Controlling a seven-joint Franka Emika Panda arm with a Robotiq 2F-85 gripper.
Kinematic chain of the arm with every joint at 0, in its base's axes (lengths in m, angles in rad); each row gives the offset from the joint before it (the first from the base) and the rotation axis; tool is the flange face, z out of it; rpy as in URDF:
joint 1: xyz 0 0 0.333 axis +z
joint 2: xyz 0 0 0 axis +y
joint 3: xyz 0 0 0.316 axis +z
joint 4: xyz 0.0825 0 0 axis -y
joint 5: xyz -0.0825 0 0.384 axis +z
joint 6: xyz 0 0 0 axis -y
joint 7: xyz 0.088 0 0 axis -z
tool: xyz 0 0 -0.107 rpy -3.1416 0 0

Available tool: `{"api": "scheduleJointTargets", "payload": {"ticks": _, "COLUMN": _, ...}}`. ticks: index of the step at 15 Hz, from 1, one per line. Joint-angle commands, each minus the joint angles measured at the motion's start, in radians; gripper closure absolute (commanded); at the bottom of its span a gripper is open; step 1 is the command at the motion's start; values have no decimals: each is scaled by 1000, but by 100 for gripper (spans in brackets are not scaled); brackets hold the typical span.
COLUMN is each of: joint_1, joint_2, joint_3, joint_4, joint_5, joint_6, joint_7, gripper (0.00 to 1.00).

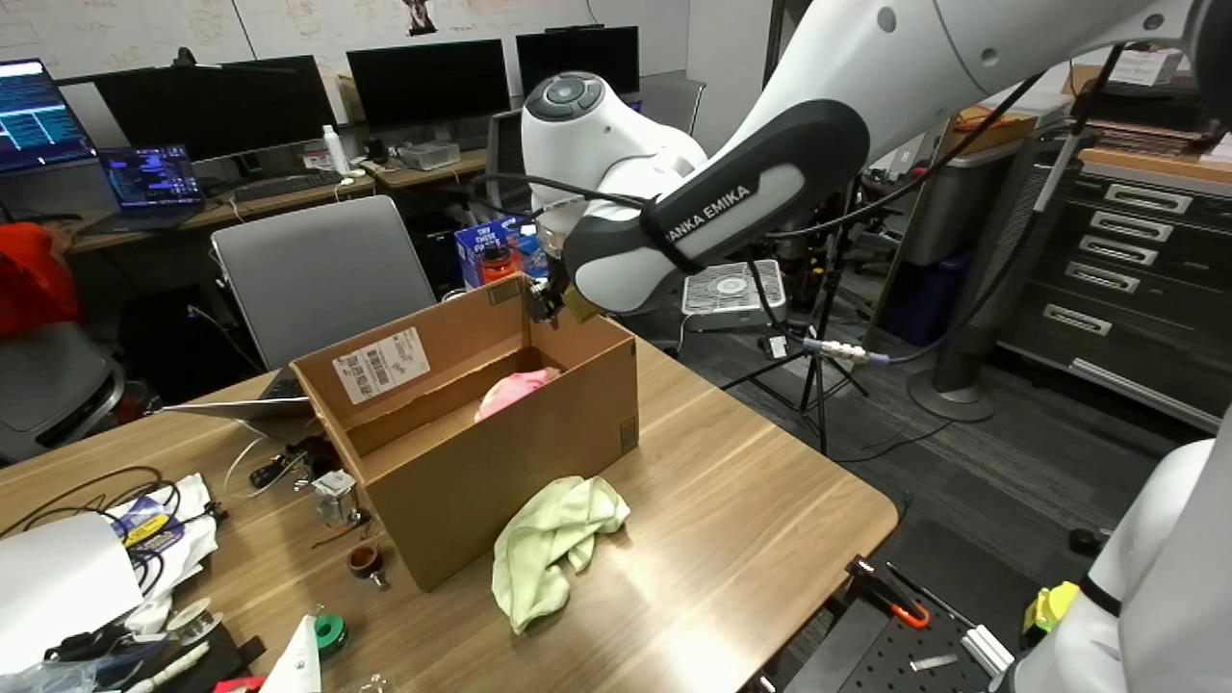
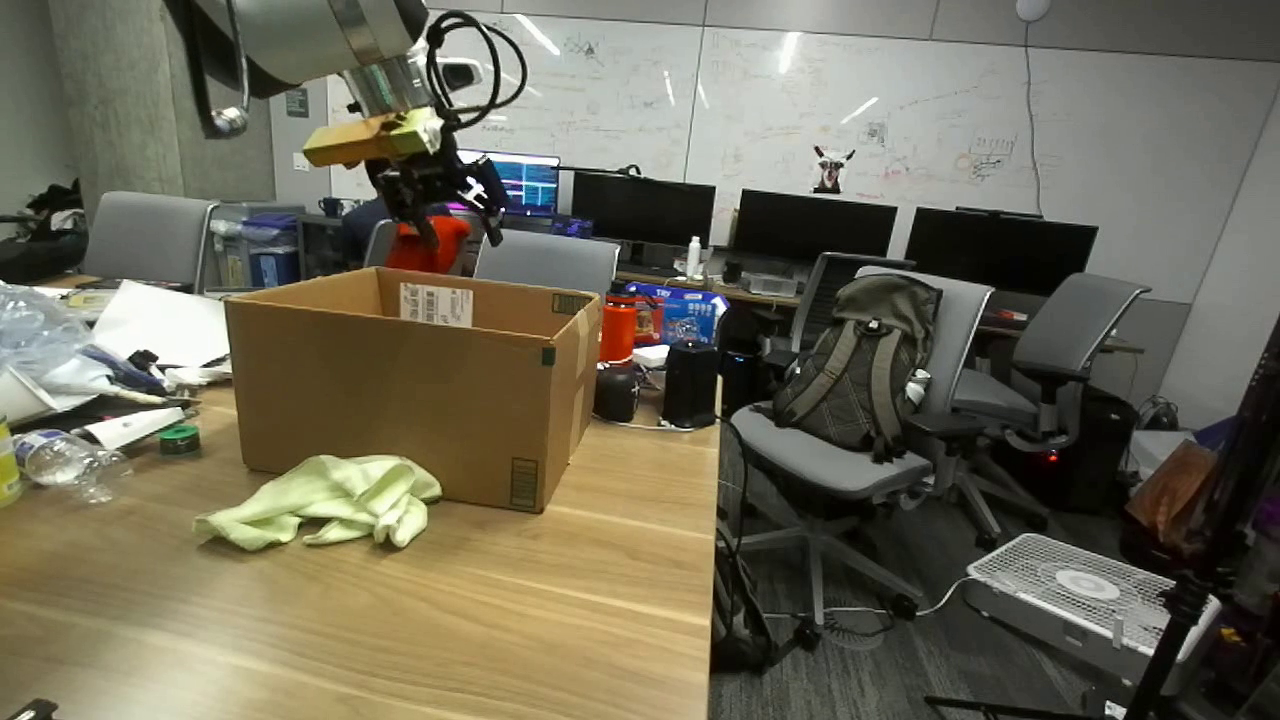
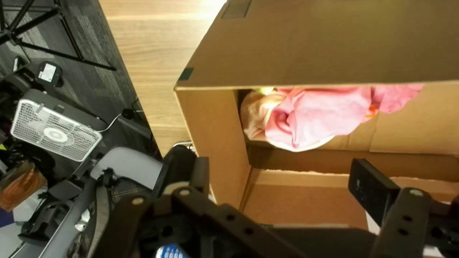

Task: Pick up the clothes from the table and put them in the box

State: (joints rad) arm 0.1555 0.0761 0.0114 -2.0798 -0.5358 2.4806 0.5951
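Lying inside the box [image 2: 390,390], pink cloth [image 3: 319,114] sits lower than the wide-spread gripper [image 3: 279,172]

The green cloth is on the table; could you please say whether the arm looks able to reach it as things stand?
Probably yes: nothing covers the green cloth, and the gripper is open and empty, though it would likely need to clear the cardboard box first.

Green cloth [image 2: 335,490] beside box [image 2: 400,395]
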Motion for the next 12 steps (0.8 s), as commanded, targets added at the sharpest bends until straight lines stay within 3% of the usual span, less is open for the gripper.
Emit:
{"api": "scheduleJointTargets", "payload": {"ticks": 1, "joint_1": -11, "joint_2": -62, "joint_3": 32, "joint_4": -90, "joint_5": 82, "joint_6": -29, "joint_7": -81, "gripper": 0}}
{"api": "scheduleJointTargets", "payload": {"ticks": 12, "joint_1": -16, "joint_2": -128, "joint_3": 71, "joint_4": -207, "joint_5": 195, "joint_6": -155, "joint_7": -205, "gripper": 0}}
